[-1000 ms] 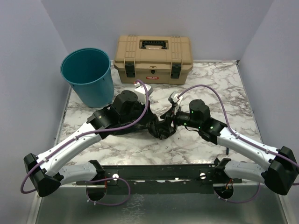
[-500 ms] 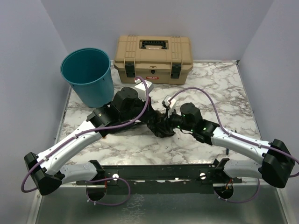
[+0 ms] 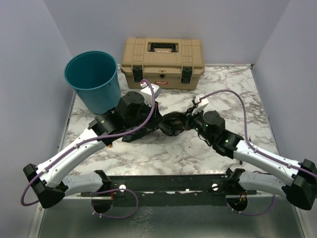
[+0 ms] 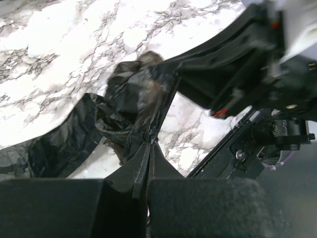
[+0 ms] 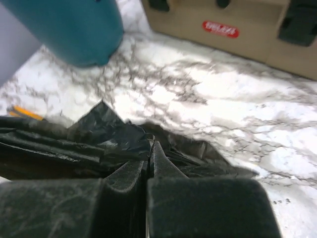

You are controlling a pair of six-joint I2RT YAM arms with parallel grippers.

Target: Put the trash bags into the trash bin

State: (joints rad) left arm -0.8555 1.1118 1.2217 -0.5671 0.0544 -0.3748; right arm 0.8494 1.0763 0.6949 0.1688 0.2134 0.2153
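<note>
The trash bag (image 3: 172, 125), crumpled glossy black film, is bunched between my two grippers over the middle of the marble table. My left gripper (image 3: 159, 125) is shut on its left side; in the left wrist view its jaws (image 4: 149, 145) pinch a fold of the bag (image 4: 130, 96). My right gripper (image 3: 182, 122) is shut on the right side; the right wrist view has its fingertips (image 5: 151, 147) closed on black film (image 5: 106, 134). The teal trash bin (image 3: 94, 79) stands upright and open at the back left, apart from the bag, also in the right wrist view (image 5: 74, 29).
A tan toolbox (image 3: 162, 62) with black latches sits shut at the back centre, right of the bin, and appears in the right wrist view (image 5: 225, 29). Purple cables loop over both arms. Grey walls close in the table on three sides.
My right gripper went from open to shut on the bag's right side and pulled back to the right. The bag now hangs bunched between both grippers. The left gripper stayed shut.
</note>
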